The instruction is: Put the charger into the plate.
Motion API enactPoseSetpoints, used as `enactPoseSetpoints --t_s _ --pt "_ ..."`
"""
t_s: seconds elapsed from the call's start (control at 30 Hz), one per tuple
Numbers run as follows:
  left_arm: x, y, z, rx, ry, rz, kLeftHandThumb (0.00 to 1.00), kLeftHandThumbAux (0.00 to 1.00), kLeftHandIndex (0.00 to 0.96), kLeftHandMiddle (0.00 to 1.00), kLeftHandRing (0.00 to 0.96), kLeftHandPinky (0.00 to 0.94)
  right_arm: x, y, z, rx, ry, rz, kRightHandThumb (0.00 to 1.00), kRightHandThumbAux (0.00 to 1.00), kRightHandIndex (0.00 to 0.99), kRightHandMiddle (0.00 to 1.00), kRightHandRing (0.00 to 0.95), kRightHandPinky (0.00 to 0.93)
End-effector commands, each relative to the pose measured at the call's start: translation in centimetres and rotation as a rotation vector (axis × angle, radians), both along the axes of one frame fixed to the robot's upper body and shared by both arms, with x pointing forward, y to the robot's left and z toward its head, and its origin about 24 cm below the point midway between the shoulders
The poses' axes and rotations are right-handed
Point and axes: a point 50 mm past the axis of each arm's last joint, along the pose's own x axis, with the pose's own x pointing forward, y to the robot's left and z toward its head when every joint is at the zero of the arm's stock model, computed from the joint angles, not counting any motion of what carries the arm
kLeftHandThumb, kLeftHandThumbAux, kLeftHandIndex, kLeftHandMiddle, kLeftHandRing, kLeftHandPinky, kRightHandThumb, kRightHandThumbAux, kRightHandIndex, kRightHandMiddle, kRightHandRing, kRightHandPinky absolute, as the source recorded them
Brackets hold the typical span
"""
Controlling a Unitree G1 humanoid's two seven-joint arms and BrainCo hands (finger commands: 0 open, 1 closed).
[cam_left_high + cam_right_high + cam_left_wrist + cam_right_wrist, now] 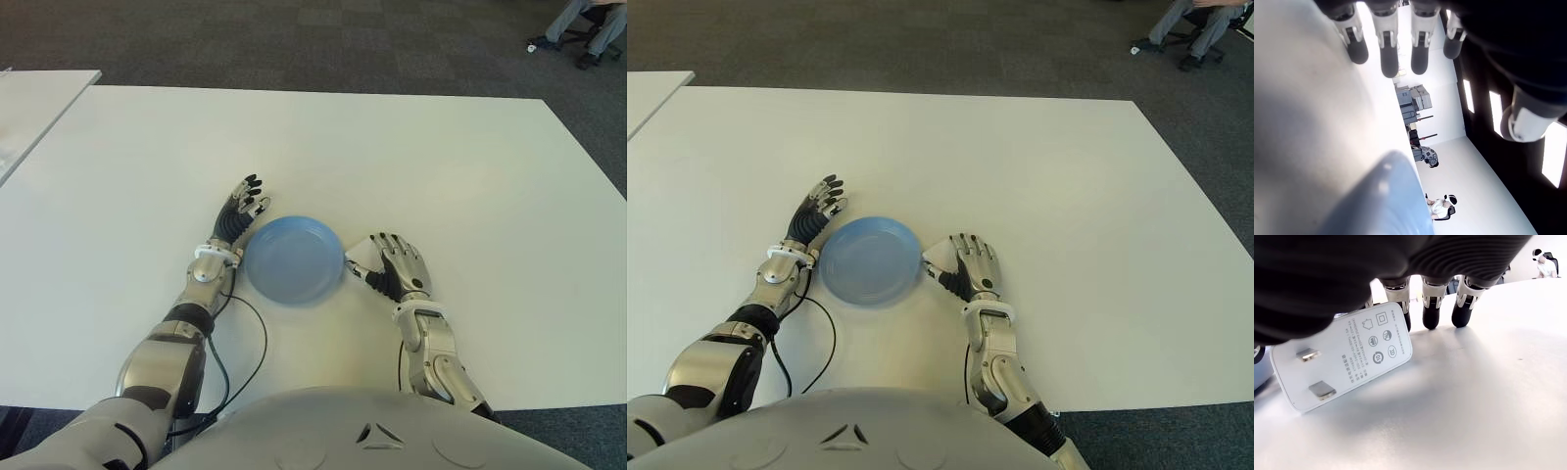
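Just right of the blue plate (292, 258), white charger (1344, 354) lying on the table (470, 176) under the spread, ungripping right hand (400, 266), not yet plated; left hand (241, 211) open beside the plate's left rim.

The charger (1344, 360) is a white block with two flat metal prongs and grey printed markings on its face; it lies on the white bench (392, 157), just right of the plate (292, 259). The plate is round, blue, shallow and holds nothing.
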Motion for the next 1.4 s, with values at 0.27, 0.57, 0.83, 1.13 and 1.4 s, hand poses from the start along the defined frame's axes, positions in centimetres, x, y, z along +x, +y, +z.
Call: enactPoseSetpoints --t_s 0.27,0.57,0.83,1.13,1.4 --pt "-2.58 -0.27 -3.11 0.006 0.184 -0.014 0.0 0.48 0.01 0.149 0.153 0.162 -2.32 -0.72 -2.61 -0.029 0.117 -0.034 0.3 0.137 0.0 0.0 0.0 0.0" --pt "-2.61 -0.12 -3.23 0.023 0.197 -0.012 0.0 0.509 0.006 0.147 0.15 0.135 -2.26 -0.76 -2.31 -0.03 0.054 -0.041 0.304 0.16 0.0 0.0 0.0 0.0" --pt "-2.65 0.06 -3.25 0.031 0.2 -0.015 0.0 0.517 0.007 0.144 0.148 0.136 -2.3 -0.77 -2.16 -0.031 0.035 -0.042 0.308 0.179 0.0 0.0 0.0 0.0" --pt "-2.66 0.11 -3.27 0.033 0.204 -0.017 0.0 0.512 0.009 0.146 0.149 0.138 -2.38 -0.81 -2.11 -0.035 0.028 -0.038 0.31 0.187 0.0 0.0 0.0 0.0" --pt "-2.68 0.27 -3.38 0.031 0.221 -0.019 0.0 0.523 0.002 0.132 0.138 0.125 -2.43 -0.79 -2.1 -0.049 0.02 -0.036 0.304 0.185 0.0 0.0 0.0 0.0"
